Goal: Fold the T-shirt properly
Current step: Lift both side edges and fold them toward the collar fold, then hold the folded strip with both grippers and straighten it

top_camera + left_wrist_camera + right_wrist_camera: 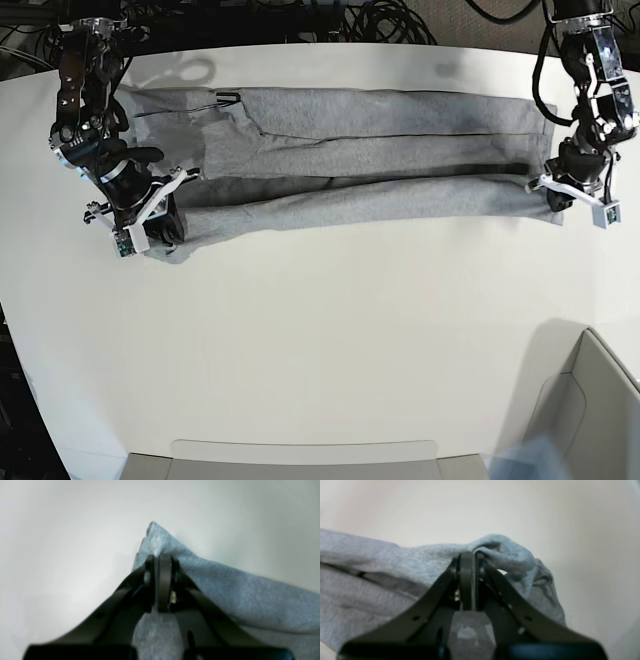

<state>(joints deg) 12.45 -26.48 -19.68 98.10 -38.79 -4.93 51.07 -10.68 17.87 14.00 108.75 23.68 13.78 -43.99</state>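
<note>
The light grey T-shirt (370, 170) lies stretched in a long, narrow band across the far part of the white table, with lengthwise folds. At the band's right end in the base view, my left gripper (556, 196) is shut on a corner of the cloth. The left wrist view shows that gripper (160, 558) with its jaws pressed together, pinching a pointed tip of the T-shirt (237, 590). My right gripper (160, 226) holds the left end. In the right wrist view that gripper (468, 556) is shut on a bunched fold of the T-shirt (382, 562).
The white table (330, 330) extends toward the front. A grey bin (590, 400) stands at the front right corner and a flat pale tray edge (300, 455) runs along the front. Dark cables (380, 20) lie behind the table's back edge.
</note>
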